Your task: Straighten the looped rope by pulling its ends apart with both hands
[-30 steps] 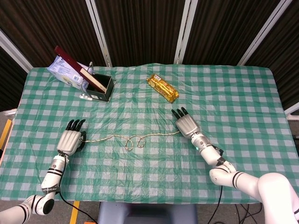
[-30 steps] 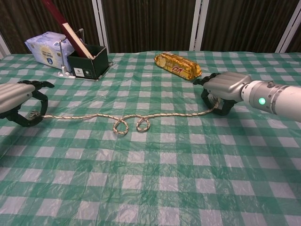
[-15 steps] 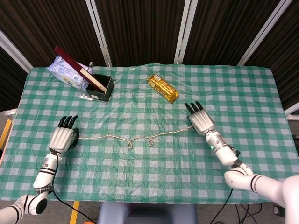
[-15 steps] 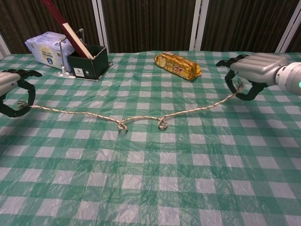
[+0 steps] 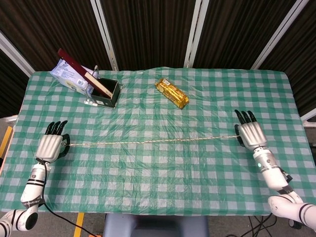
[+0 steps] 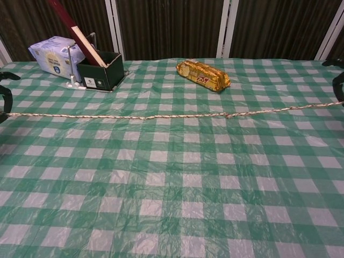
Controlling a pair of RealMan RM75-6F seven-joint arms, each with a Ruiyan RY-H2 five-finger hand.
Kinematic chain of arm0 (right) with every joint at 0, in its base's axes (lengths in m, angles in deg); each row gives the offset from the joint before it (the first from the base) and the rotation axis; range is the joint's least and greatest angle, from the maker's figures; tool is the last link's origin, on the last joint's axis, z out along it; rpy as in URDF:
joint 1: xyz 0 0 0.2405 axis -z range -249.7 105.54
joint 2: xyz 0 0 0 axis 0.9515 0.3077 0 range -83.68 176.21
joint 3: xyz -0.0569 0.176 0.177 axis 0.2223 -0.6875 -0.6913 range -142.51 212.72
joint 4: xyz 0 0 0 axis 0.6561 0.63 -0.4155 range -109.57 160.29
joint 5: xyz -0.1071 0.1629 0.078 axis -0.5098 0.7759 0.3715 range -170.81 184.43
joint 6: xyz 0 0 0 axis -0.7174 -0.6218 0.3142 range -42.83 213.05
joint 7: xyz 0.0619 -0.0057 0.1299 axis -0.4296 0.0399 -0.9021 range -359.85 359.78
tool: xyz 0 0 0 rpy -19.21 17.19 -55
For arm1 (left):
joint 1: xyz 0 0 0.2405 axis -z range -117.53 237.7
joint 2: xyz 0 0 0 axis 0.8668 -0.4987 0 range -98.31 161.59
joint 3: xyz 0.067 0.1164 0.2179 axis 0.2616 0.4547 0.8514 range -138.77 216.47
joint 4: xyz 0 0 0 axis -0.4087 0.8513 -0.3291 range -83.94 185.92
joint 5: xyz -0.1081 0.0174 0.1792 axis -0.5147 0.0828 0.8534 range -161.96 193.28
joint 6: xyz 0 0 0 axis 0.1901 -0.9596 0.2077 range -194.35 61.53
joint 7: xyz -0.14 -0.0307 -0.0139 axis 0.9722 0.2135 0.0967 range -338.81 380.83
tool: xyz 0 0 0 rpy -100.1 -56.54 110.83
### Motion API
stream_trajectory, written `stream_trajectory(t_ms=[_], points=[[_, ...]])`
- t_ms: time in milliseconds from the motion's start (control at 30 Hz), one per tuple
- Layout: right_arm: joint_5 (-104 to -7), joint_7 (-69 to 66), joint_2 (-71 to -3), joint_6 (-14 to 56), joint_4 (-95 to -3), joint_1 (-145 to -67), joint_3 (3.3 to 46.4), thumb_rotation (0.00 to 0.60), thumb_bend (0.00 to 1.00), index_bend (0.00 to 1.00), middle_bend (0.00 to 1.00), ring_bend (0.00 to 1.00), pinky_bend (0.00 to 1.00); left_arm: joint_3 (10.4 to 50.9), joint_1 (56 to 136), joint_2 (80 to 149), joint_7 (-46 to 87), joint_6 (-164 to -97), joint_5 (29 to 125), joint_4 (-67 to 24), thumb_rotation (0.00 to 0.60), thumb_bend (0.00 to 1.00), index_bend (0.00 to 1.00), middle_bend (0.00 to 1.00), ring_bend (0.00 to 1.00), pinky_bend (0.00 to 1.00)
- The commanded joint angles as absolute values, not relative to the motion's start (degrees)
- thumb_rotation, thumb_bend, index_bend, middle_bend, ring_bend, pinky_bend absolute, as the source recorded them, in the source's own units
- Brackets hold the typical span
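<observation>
Loops pulled out since 1 second ago, rope (image 5: 148, 142) taut, left robot hand (image 5: 49, 146) and right robot hand (image 5: 251, 134) gripping its ends

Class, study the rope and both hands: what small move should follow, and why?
Probably both hands should let go. The rope already runs as one near-straight line, no loops visible, between the left hand and the right hand, which hold its ends, so further pulling seems pointless.

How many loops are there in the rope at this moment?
0. The rope runs straight across the table between the left hand and the right hand; no loop shows in either view.
</observation>
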State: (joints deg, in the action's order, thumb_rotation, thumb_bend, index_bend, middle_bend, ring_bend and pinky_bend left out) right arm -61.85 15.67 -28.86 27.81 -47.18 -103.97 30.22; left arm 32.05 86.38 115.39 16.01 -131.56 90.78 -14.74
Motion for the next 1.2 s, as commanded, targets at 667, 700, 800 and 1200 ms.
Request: stream_trajectory(t_ms=[667, 700, 800, 1200], points=[[-63.19, 9.93, -29.19, 28.8, -42.03, -98.36, 32.69, 0.6, 0.53, 0.75, 0.0, 0.0, 0.0, 33.21, 87.07, 119.38, 20.43, -127.71, 91.62, -8.79, 0.6, 0.45, 0.63, 0.05, 0.0, 0.06], [-63.23, 9.64, -29.78, 29.27, -41.32, -98.4, 32.7, 0.6, 0.53, 0.75, 0.0, 0.0, 0.0, 33.3, 87.13, 119.72, 20.71, -127.47, 91.7, -8.22, 0.6, 0.45, 0.63, 0.05, 0.0, 0.06], [-63.54, 8.96, -31.23, 30.4, -39.47, -98.59, 32.76, 0.6, 0.53, 0.75, 0.0, 0.0, 0.0, 33.71, 87.19, 120.46, 21.8, -126.51, 91.86, -6.51, 0.6, 0.45, 0.61, 0.05, 0.0, 0.06], [-65.43, 9.19, -35.52, 31.81, -34.15, -99.06, 32.93, 0.6, 0.53, 0.39, 0.0, 0.0, 0.0, 34.43, 87.35, 120.51, 22.78, -122.49, 91.01, -5.72, 0.6, 0.45, 0.28, 0.03, 0.0, 0.07]])
